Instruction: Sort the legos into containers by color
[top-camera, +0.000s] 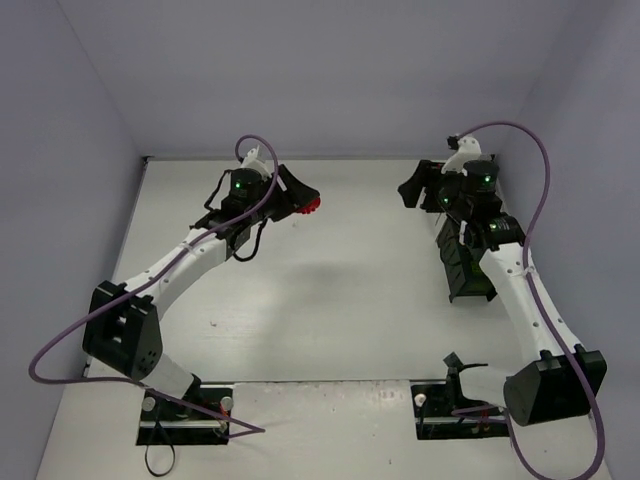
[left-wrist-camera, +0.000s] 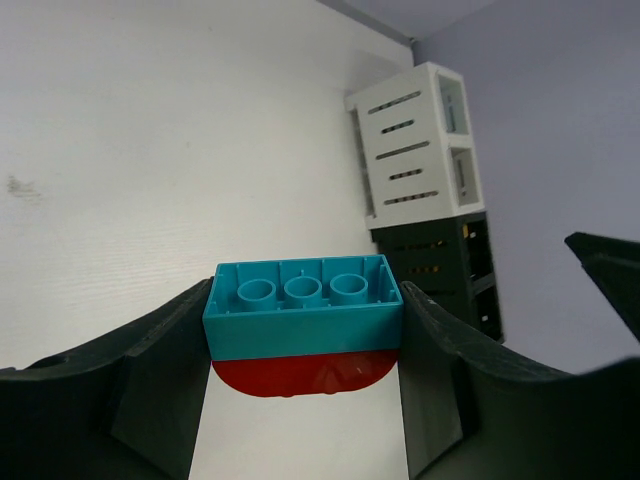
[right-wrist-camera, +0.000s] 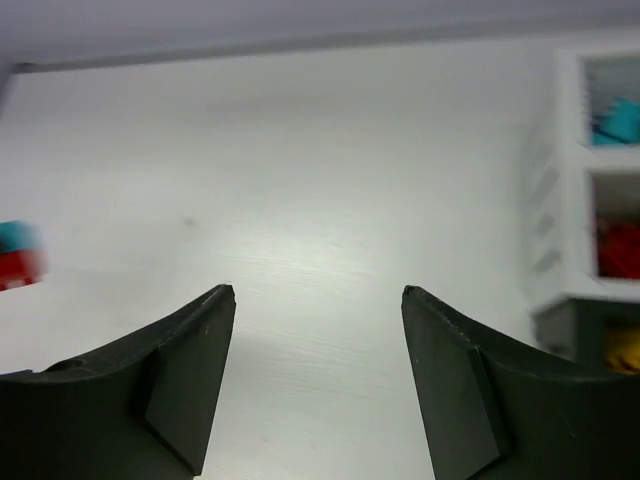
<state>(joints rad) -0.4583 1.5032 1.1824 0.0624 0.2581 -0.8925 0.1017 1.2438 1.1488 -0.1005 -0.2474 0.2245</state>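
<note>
- Two grippers logged, one of them loaded. On the left gripper (left-wrist-camera: 305, 296), the fingers (left-wrist-camera: 150, 385) press against the two ends of a cyan brick (left-wrist-camera: 303, 312). We see no gap on either side, so we record it as clamped on the brick.
- The cyan brick's hollow face, with three round tubes, is turned toward the wrist camera.
- A red piece (left-wrist-camera: 305, 375) with a rounded edge touches the cyan brick along one long side. We cannot tell whether the two are joined.
- The held pair is well apart from the white bin (left-wrist-camera: 415, 150), with bare table (left-wrist-camera: 150, 150) between them.
- The white bin has slatted sides and two compartments. A black bin (left-wrist-camera: 440, 265) is joined to one end of it.
- The right gripper (right-wrist-camera: 318, 292) is near the white bin. Its fingers are spread wide, and only table surface shows between them.
- Bin contents are blurred in the right wrist view. One white compartment holds a cyan lego (right-wrist-camera: 620, 120), and the next holds red legos (right-wrist-camera: 620, 250).
- The black bin touching the white bin holds a yellow lego (right-wrist-camera: 625, 350).
</note>
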